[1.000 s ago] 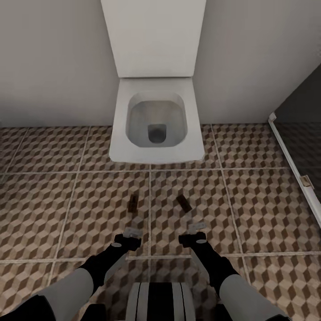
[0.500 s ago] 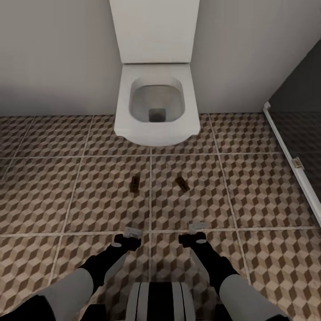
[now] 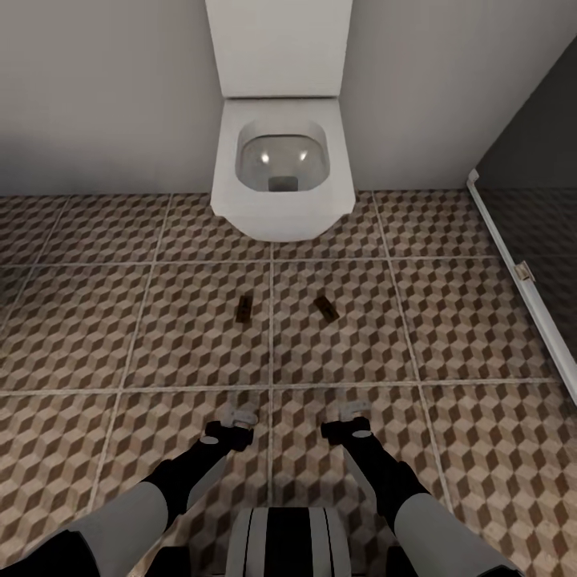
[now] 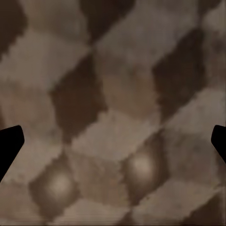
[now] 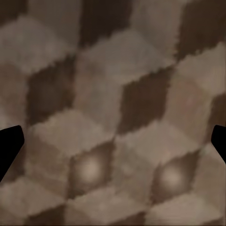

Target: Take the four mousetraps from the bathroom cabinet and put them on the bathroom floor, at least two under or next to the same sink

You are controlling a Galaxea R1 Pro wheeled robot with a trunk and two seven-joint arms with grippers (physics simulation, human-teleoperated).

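Note:
Two mousetraps lie flat on the patterned bathroom floor [image 3: 144,336] in front of the toilet, one to the left [image 3: 244,308] and one to the right [image 3: 325,306], about a tile's width apart. My left gripper [image 3: 239,417] and right gripper [image 3: 353,410] hang low over the tiles, well short of the traps. Both are open with nothing between their fingers. In the wrist views the left gripper [image 4: 113,146] and right gripper [image 5: 113,143] have only floor tiles between their dark fingertips. The cabinet and the sink are out of view.
A white toilet [image 3: 280,168] stands against the pale wall [image 3: 104,96] straight ahead. A dark glass partition with a white frame [image 3: 513,256] runs along the right. Open tiled floor lies to the left and right of the traps.
The whole view has pulled back: toilet and both mousetraps sit farther away and higher in the picture. The traps keep their places on the floor. Both grippers hold the same pose.

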